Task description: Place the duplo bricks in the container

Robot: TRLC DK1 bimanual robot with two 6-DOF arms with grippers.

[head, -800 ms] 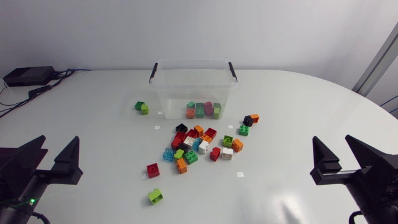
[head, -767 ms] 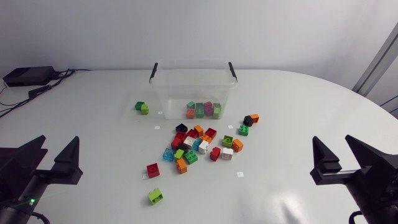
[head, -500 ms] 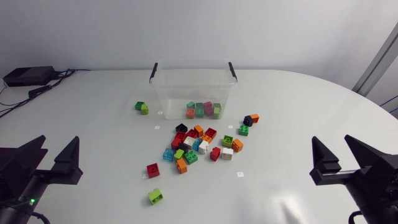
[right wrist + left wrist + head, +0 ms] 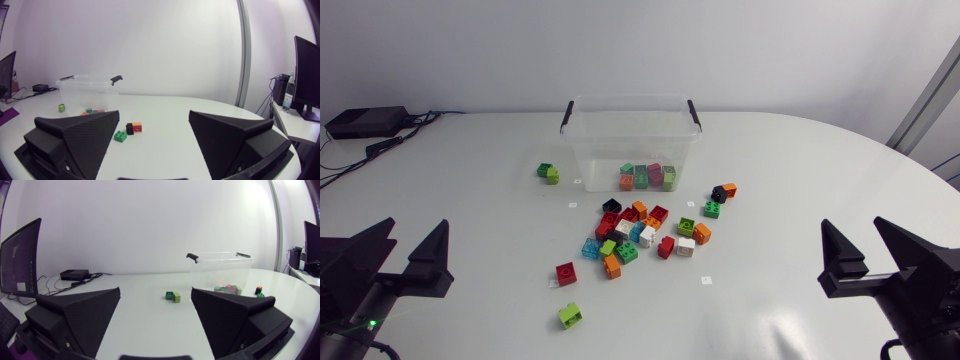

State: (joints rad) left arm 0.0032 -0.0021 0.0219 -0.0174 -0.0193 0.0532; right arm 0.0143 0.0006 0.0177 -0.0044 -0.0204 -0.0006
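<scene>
A clear plastic container (image 4: pixel 600 150) with black handle clips stands in the upper middle of the head view on the white oval table (image 4: pixel 800 180). Inside it, against its near wall, lie a few duplo bricks: an orange brick (image 4: pixel 626 182), a dark green brick (image 4: pixel 641 178), a magenta brick (image 4: pixel 655 173) and a lime brick (image 4: pixel 668 177).

Just left of the container, a joined green and lime pair of bricks (image 4: pixel 548 173) sits apart on the table. Below the container, at the centre of the frame, is a loose heap of mixed bricks (image 4: pixel 640 232) in red, white, orange, green, black and light blue. To the heap's upper right lie a black and orange pair (image 4: pixel 723 191) and a single green brick (image 4: pixel 711 208). To its lower left lie a lone red brick (image 4: pixel 566 274) and, lower still, a lone lime-green brick (image 4: pixel 570 316).

The left gripper (image 4: pixel 417 226) is at the lower left edge, its wedge fingers spread wide with nothing between them. The right gripper (image 4: pixel 850 226) is at the lower right edge, likewise wide apart and empty. Both are well apart from every brick.

From the left wrist, the green and lime pair and the container appear ahead of the parted fingers. From the right wrist, the black and orange pair and the single green brick lie ahead between the parted fingers, with the container further off.
</scene>
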